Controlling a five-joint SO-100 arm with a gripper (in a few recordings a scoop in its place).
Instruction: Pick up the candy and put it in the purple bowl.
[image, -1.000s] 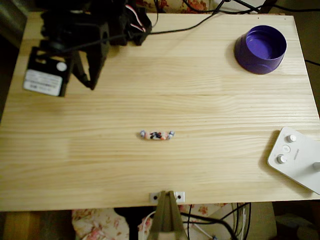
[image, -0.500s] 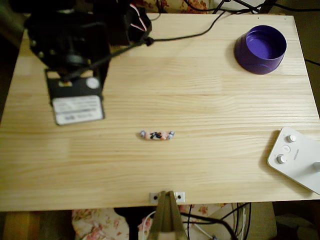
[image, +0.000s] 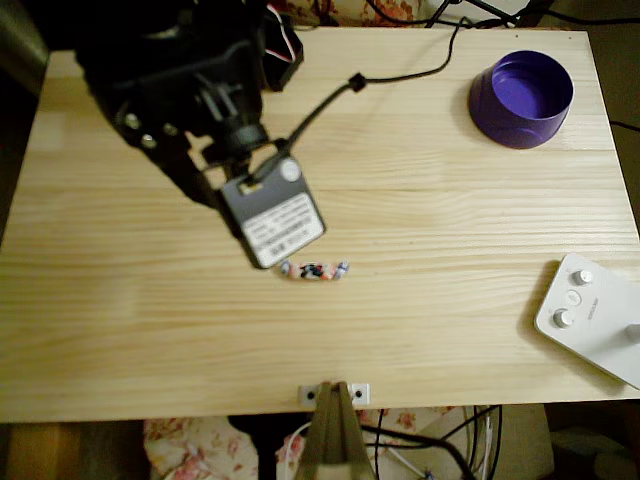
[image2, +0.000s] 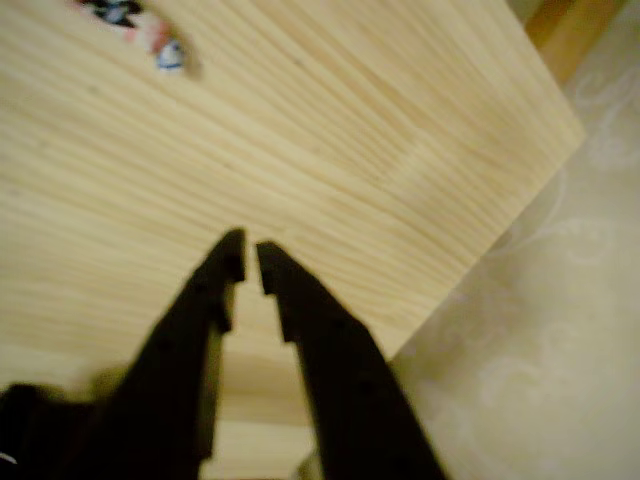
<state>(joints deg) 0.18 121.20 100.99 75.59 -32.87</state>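
The candy (image: 314, 270), a small pinkish wrapped sweet with bluish ends, lies lengthwise near the middle of the wooden table (image: 430, 230). My black arm (image: 190, 90) reaches in from the top left. Its white-labelled camera box (image: 272, 222) hangs just up and left of the candy. In the wrist view my gripper (image2: 248, 258) has its two dark fingers nearly touching, with nothing between them. There the candy (image2: 150, 25) sits blurred at the top left, well ahead of the tips. The purple bowl (image: 522, 98) stands at the far right corner with nothing in it.
A white controller with knobs (image: 590, 315) lies at the right edge. A black cable (image: 400, 68) trails across the far side. A clamp (image: 335, 395) grips the front edge. In the wrist view the table edge (image2: 470, 270) drops to pale floor on the right.
The arm has swung from the far left toward the middle, bringing the camera box right beside the candy. Candy and bowl have not moved.
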